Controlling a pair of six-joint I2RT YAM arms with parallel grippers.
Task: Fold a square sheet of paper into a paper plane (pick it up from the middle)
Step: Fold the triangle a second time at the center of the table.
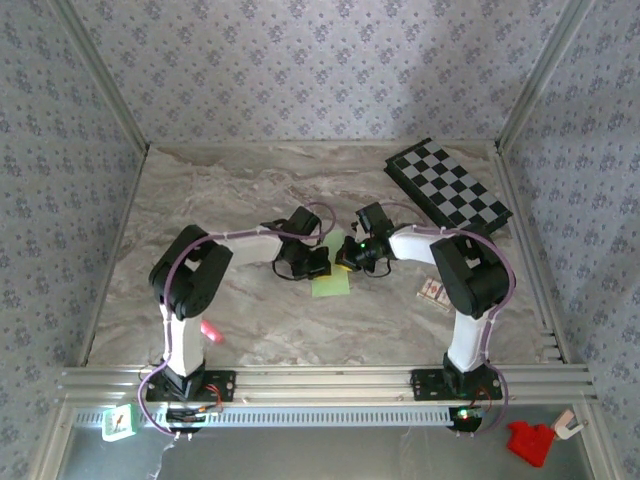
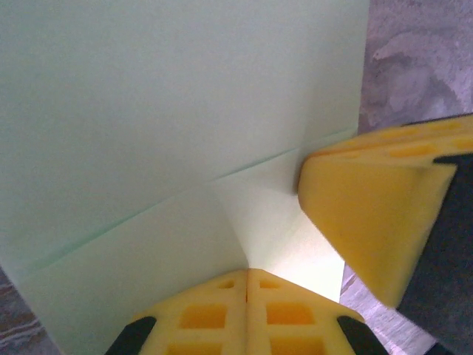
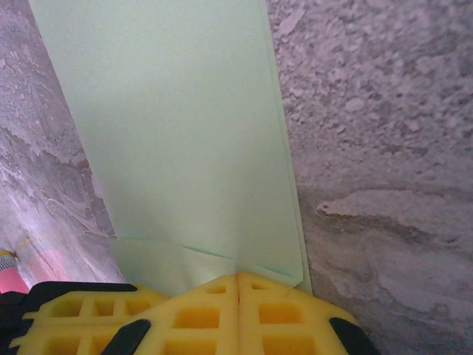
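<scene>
The square sheet of paper (image 1: 331, 279) is pale green and lies folded at the table's middle, a narrow creased rectangle. My left gripper (image 1: 319, 263) and right gripper (image 1: 346, 256) meet over its middle. In the left wrist view the sheet (image 2: 170, 126) shows slanted creases running to my left gripper (image 2: 247, 275), whose yellow fingers are shut over its middle. The right gripper's finger (image 2: 366, 214) presses beside the fold. In the right wrist view the layered sheet (image 3: 185, 133) runs away from my right gripper (image 3: 238, 279), which is shut over its middle.
A black-and-grey chequered board (image 1: 448, 185) lies at the back right. A pink marker (image 1: 211, 331) rests by the left arm's base, and its tip shows in the right wrist view (image 3: 7, 281). A small patterned card (image 1: 433, 292) sits near the right arm. Papered walls enclose the marble table (image 1: 240, 190).
</scene>
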